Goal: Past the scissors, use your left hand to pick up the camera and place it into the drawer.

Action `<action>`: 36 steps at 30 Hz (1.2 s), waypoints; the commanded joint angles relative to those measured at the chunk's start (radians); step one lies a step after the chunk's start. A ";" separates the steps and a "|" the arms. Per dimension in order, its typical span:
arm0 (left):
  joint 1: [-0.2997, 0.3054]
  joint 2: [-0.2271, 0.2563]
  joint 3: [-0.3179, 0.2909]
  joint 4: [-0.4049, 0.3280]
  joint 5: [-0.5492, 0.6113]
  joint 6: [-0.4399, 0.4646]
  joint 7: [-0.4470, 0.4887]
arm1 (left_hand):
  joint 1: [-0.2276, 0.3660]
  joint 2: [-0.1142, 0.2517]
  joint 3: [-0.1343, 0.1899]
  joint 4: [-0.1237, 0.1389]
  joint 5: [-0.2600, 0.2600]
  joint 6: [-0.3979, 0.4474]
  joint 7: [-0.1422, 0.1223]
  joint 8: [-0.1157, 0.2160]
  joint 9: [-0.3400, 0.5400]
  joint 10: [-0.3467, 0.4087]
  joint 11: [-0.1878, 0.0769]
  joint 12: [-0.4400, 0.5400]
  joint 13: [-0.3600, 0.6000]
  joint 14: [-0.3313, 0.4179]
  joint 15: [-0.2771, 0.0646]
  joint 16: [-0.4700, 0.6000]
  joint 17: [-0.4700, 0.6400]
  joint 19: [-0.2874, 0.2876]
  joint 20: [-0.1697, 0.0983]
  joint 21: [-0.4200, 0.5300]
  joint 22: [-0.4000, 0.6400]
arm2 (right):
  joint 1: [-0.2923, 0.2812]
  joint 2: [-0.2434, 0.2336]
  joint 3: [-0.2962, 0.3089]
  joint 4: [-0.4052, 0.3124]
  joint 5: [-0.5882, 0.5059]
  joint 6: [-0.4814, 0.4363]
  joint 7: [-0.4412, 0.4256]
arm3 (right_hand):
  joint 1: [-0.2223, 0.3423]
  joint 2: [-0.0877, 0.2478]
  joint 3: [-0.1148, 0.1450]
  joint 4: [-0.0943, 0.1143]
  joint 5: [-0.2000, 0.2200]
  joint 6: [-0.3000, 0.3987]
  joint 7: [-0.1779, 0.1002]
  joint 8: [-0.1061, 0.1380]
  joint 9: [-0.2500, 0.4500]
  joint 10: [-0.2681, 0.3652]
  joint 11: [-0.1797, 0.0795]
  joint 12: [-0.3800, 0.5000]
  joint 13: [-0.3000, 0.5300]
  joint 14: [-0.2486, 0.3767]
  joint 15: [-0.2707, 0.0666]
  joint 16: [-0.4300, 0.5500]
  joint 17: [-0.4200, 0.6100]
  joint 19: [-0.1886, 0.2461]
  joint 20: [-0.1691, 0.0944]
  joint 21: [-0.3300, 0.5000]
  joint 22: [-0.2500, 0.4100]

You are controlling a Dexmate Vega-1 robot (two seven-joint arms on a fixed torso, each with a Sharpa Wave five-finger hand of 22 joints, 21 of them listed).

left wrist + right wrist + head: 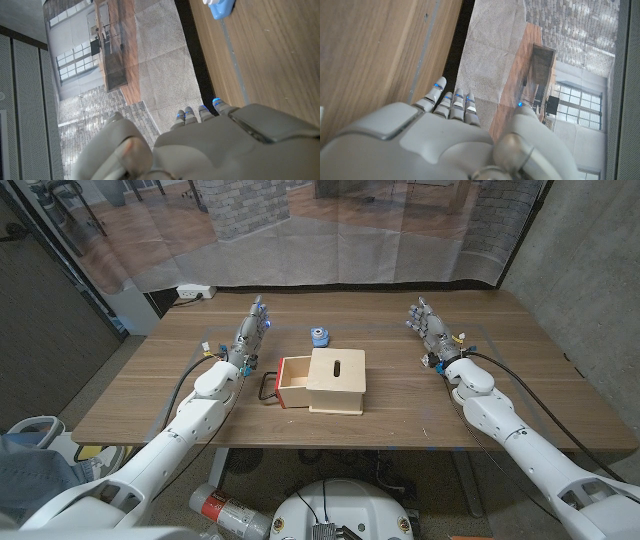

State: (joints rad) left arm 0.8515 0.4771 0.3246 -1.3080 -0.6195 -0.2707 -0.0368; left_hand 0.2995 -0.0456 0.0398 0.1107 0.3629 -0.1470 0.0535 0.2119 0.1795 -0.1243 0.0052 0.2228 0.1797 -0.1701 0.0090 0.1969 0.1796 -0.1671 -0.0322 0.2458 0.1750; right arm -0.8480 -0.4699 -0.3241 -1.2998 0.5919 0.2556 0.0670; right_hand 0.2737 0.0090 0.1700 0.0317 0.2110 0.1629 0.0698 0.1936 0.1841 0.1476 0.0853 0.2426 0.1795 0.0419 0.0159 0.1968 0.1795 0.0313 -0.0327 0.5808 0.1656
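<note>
Fingers (256, 313) of your left hand (248, 335) are standing spread and empty, so you're probably facing a light, hard, slippery camera (319, 335) best pinched across its sides.

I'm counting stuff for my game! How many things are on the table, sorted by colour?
Blue: 1, the camera
Light wood: 1, the drawer box
Total: 2
</note>
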 commanded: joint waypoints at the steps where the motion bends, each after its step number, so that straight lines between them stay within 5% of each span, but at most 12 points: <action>1: 0.024 -0.117 -0.143 -0.007 0.140 0.077 -0.070 | 0.009 0.001 0.000 0.005 0.006 -0.002 0.001 0.005 0.005 -0.004 -0.001 0.005 0.005 -0.021 0.002 0.006 0.003 -0.017 -0.030 0.003 0.004 | -0.040 0.202 0.243 -0.009 -0.217 -0.089 0.125 | 0.009 -0.003 0.009 -0.002 0.004 0.009 -0.003 0.007 0.004 0.012 -0.006 0.002 0.002 0.012 -0.003 0.007 0.002 0.008 -0.042 0.002 0.005; 15: 0.023 -0.175 -0.233 -0.026 0.228 0.156 -0.145 | 0.015 0.008 0.001 0.003 0.008 0.005 0.001 0.004 0.004 0.006 -0.001 0.005 0.005 -0.013 0.001 0.005 0.003 -0.010 -0.019 0.001 0.004 | -0.049 0.343 0.401 -0.021 -0.372 -0.128 0.226 | 0.011 0.000 0.010 -0.005 0.003 0.010 -0.004 0.006 0.004 0.010 -0.005 -0.002 0.002 0.010 -0.002 0.004 0.002 0.009 -0.041 -0.005 0.006; 36: 0.066 -0.185 -0.290 -0.114 0.299 0.205 -0.144 | 0.025 0.019 0.002 0.000 0.010 0.011 -0.002 0.002 0.005 0.017 -0.005 0.004 0.005 -0.002 0.001 0.005 0.003 -0.006 -0.009 -0.004 0.004 | -0.054 0.418 0.487 -0.039 -0.456 -0.142 0.281 | 0.011 0.003 0.009 -0.007 0.000 0.012 -0.008 0.005 0.004 0.012 -0.004 -0.006 0.002 0.010 0.000 0.001 0.003 0.011 -0.038 -0.016 0.006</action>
State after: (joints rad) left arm 0.9010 0.2984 0.0637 -1.3848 -0.3589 -0.0866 -0.1785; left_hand 0.3166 -0.0287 0.0399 0.1105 0.3686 -0.1391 0.0536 0.2119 0.1792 -0.1113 -0.0002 0.2227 0.1794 -0.1700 0.0090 0.1968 0.1792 -0.1669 -0.0322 0.2458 0.1747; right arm -0.8979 -0.0932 0.1179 -1.3293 0.1805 0.1204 0.3183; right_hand 0.2731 0.0095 0.1741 0.0276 0.2110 0.1682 0.0642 0.1936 0.1839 0.1538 0.0823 0.2424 0.1793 0.0450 0.0124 0.1968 0.1792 0.0350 -0.0361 0.5650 0.1701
